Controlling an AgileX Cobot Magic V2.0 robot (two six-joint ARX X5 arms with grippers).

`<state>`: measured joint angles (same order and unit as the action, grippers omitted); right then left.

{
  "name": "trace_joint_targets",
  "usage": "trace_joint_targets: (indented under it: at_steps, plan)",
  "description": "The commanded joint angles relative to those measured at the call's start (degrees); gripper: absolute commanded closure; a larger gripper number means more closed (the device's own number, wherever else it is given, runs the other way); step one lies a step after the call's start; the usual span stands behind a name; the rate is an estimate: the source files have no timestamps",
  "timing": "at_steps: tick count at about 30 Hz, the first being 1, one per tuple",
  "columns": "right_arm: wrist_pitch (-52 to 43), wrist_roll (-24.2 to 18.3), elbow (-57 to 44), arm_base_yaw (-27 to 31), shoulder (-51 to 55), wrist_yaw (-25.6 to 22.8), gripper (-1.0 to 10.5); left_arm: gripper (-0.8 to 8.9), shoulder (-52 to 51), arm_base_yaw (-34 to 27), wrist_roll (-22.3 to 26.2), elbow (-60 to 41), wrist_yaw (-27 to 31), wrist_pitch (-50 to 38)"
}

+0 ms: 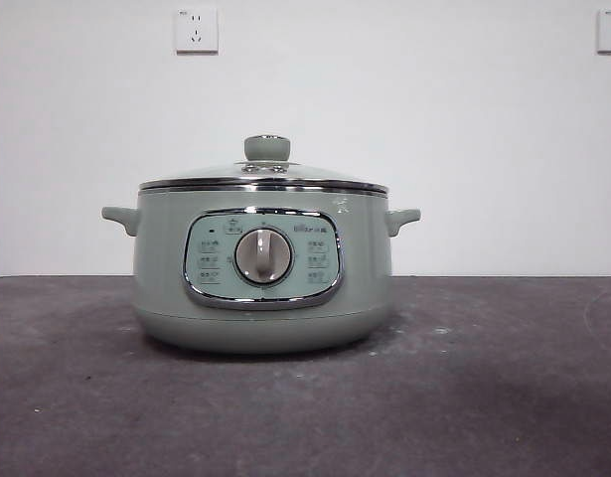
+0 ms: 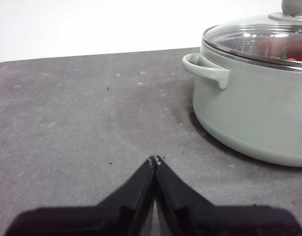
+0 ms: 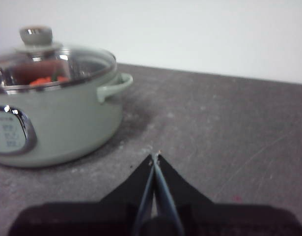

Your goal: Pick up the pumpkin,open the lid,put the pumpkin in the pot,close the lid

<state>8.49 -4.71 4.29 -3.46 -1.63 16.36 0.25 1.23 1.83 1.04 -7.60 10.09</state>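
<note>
Left end effector [image 2: 154,160]: jaws pressed tip to tip, holding nothing, low over bare table [image 1: 76,397]. From its wrist view you see open dark surface ahead, and the pot's near side handle [image 2: 207,69] stands well apart from the tips.

Pot [image 1: 262,298] sits mid-table in the front view, control panel [image 1: 262,256] and dial [image 1: 262,255] facing the camera. One handle sticks out at 9 o'clock [image 1: 119,217], the other at 3 o'clock [image 1: 402,218]. Those are your widest edges.

Lid [image 1: 264,177] is seated on the pot, chrome rim flush all round, knob [image 1: 266,147] at 12 o'clock.

Pumpkin [image 3: 42,80] is inside the pot: through the glass you get orange in the right wrist view, and a reddish blur with a green bit in the left wrist view [image 2: 282,49]. Exact position inside: can't tell.

Free table on both sides of the pot, and a wide strip in front of it.

Right end effector [image 3: 155,158]: jaws likewise closed together, empty, low over the table, clear of the pot's other handle [image 3: 115,86].

Neither arm shows in the front view.
</note>
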Motion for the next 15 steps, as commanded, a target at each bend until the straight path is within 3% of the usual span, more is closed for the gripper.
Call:
trace_joint_targets:
  at_steps: [1,15]
  plan:
    - [-0.7,1.7,-2.0,0.0,1.1,-0.3,9.5,8.17,-0.2,-0.2,-0.5,-0.9,0.0,-0.2]
    - [0.7,5.2,-3.9,0.0,1.6,-0.2,9.5,8.17,-0.2,-0.2,-0.5,-0.9,0.0,-0.2]
